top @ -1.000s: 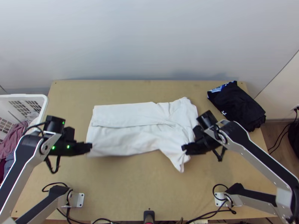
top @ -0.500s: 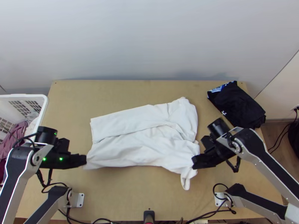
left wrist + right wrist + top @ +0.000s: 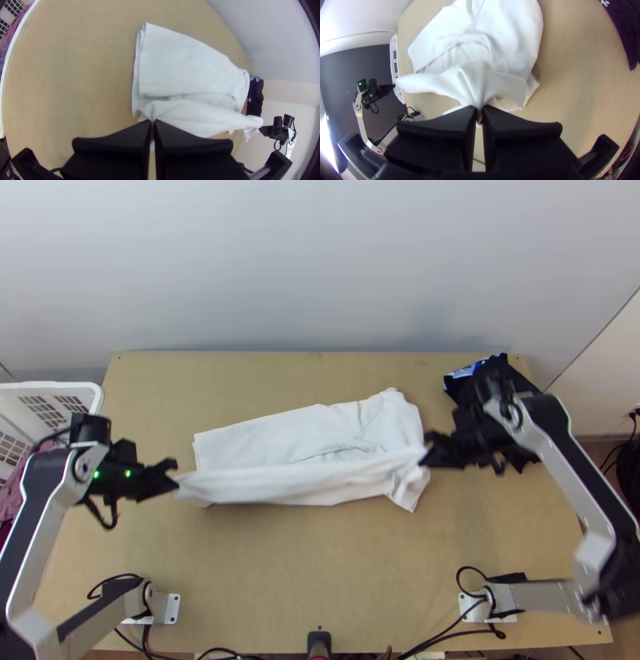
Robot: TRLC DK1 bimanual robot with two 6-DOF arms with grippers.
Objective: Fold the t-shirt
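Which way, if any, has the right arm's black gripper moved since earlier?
Yes, the right gripper moved toward the far edge of the light wooden table.

Pretty much a robotics lab, tbh: two robot arms (image 3: 30,532) are mounted at a wooden counter (image 3: 280,564), cables (image 3: 460,634) left loose.

From here I see bright, soft light with faint shadows on the wall (image 3: 456,332), the right arm (image 3: 584,484) blurred, and in the right wrist view white glare near bent, dark edges
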